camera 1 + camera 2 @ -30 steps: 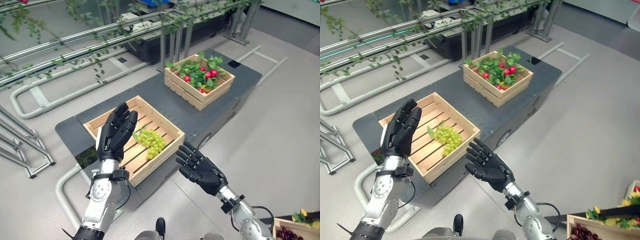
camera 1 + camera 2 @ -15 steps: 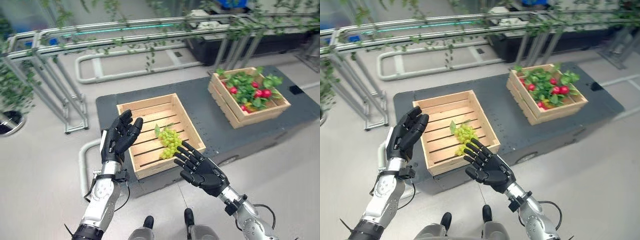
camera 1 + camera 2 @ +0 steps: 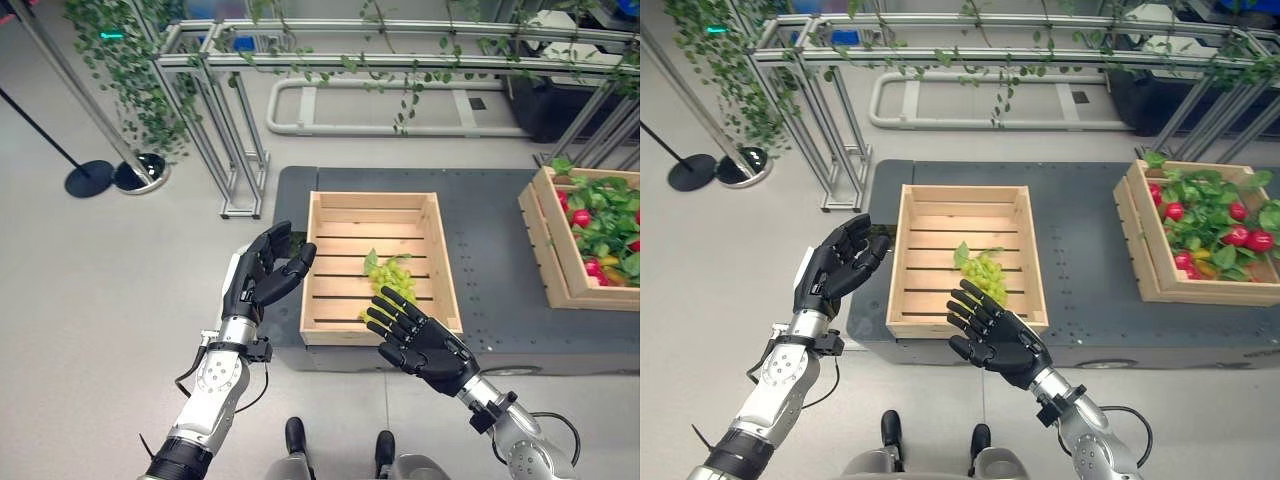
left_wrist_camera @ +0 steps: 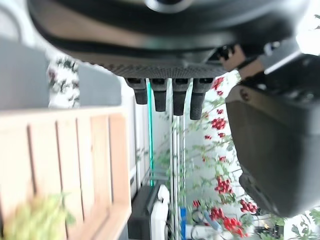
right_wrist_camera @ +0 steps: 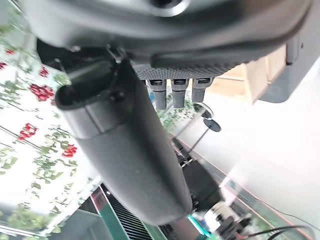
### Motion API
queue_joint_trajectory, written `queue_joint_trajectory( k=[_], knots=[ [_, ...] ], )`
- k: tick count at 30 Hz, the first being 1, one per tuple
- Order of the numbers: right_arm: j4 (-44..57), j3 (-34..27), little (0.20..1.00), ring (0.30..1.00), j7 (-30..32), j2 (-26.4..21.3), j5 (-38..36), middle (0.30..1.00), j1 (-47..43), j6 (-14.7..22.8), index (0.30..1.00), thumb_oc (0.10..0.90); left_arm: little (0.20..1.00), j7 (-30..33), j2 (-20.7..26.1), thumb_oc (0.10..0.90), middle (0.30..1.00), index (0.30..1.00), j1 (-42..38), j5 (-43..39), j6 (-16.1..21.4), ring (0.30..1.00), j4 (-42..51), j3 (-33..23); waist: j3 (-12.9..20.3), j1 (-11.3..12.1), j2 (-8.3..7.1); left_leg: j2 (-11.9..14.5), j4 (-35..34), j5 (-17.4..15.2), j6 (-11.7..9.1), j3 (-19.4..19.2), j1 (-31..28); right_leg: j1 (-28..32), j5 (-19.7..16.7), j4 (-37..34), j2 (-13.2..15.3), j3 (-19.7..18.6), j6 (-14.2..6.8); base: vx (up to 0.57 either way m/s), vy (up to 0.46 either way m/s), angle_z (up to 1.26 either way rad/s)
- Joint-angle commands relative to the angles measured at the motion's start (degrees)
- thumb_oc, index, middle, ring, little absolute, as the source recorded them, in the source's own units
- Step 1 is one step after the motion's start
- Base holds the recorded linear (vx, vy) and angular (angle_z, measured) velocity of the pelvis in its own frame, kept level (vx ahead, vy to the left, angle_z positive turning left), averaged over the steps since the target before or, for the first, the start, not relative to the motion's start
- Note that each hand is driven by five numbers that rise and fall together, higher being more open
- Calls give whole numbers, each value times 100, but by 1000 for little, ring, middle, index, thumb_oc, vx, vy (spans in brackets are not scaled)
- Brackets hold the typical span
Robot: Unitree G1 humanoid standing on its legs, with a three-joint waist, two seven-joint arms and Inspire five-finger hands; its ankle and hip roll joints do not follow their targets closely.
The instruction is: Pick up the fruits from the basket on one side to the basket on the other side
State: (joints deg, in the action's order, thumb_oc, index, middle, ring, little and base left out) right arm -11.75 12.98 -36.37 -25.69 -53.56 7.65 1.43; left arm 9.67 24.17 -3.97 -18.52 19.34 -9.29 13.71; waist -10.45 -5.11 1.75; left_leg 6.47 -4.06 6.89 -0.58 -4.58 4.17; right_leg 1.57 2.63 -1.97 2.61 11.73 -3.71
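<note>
A bunch of green grapes with a leaf lies in the near wooden crate on the dark platform. A second wooden crate at the right holds red fruits among green leaves. My left hand hovers open just left of the near crate, palm turned toward it. My right hand is open with fingers spread, in front of the crate's near right corner, below the grapes. Both hands hold nothing. The left wrist view shows the crate slats and the grapes.
A metal rail frame draped with green vines stands behind and left of the platform. A black round stand base sits on the grey floor at far left. Open floor lies left of the platform.
The camera has swung, so the whole scene has shifted right and the platform now sits square. Both hands stay open and raised near the near crate; the grapes have not moved.
</note>
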Motion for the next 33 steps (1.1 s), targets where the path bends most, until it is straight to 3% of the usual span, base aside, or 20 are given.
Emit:
queue_joint_trajectory(
  k=[1, 4, 8, 16, 22, 29, 32, 33],
  knots=[
    [8, 313, 900, 900, -873, -246, 379, 900, -352, 58, 900, 800, 900, 331, 442, 800, 900, 900, -786, 598, 816, 900, 12, -61, 285, 199, -406, -192, -94, -234, -322, 767, -81, -321, -466, -20, 224, -578, -174, 71, 237, -38],
    [-308, 549, 900, 900, -1046, -466, 746, 900, -267, -236, 900, 800, 900, 250, 666, 800, 900, 900, -651, 975, 681, 900, 1, -113, 258, 392, -539, -278, -94, -400, -254, 632, -265, -231, -613, -38, 529, -428, -379, 131, 195, -59],
    [-402, 648, 900, 900, -915, -498, 988, 900, -127, -322, 900, 800, 900, 317, 823, 800, 900, 900, -504, 1242, 681, 900, -32, -228, 301, 420, -611, -305, -93, -508, -185, 408, -430, -218, -756, -107, 714, -483, -519, 99, 74, -31],
    [-496, 730, 900, 900, -1114, -408, 1502, 900, 120, -586, 900, 800, 900, 879, 1126, 800, 900, 900, -571, 2149, 763, 900, -220, -196, 344, 187, -599, -178, -50, -631, -150, 66, -626, -231, -766, -188, 640, -746, -534, 81, -47, -26],
    [-767, 967, 900, 900, -974, -774, 1599, 900, -26, -600, 900, 800, 900, 1589, 1625, 800, 900, 900, -1265, 3175, 622, 900, -500, 409, 102, -12, -596, -33, -38, -582, -207, -58, -514, -466, -700, -72, 458, -910, -482, -10, -113, -17],
    [-765, 1352, 900, 900, -393, -953, 1103, 900, -649, -163, 900, 800, 900, 3240, 2096, 800, 900, 900, -2935, 4201, 51, 900, -1321, 1720, -740, -328, -503, 41, 549, -460, -277, -16, 450, -1408, -542, 636, 222, -1180, -291, -146, -64, -14],
    [-769, 1415, 900, 900, -237, -954, 1051, 900, -784, -112, 900, 800, 900, 3379, 2122, 800, 900, 900, -3315, 4347, -82, 900, -1566, 1995, -889, -391, -497, 34, 715, -443, -300, 1, 717, -1624, -537, 743, 188, -1217, -251, -127, -30, -5],
    [-847, 1468, 900, 900, -21, -932, 872, 900, -913, 49, 900, 800, 900, 3461, 2082, 800, 900, 900, -3660, 4528, -301, 900, -1840, 2216, -1037, -463, -482, 30, 865, -426, -318, 7, 944, -1832, -528, 868, 145, -1247, -204, -84, -16, -10]
  ],
)
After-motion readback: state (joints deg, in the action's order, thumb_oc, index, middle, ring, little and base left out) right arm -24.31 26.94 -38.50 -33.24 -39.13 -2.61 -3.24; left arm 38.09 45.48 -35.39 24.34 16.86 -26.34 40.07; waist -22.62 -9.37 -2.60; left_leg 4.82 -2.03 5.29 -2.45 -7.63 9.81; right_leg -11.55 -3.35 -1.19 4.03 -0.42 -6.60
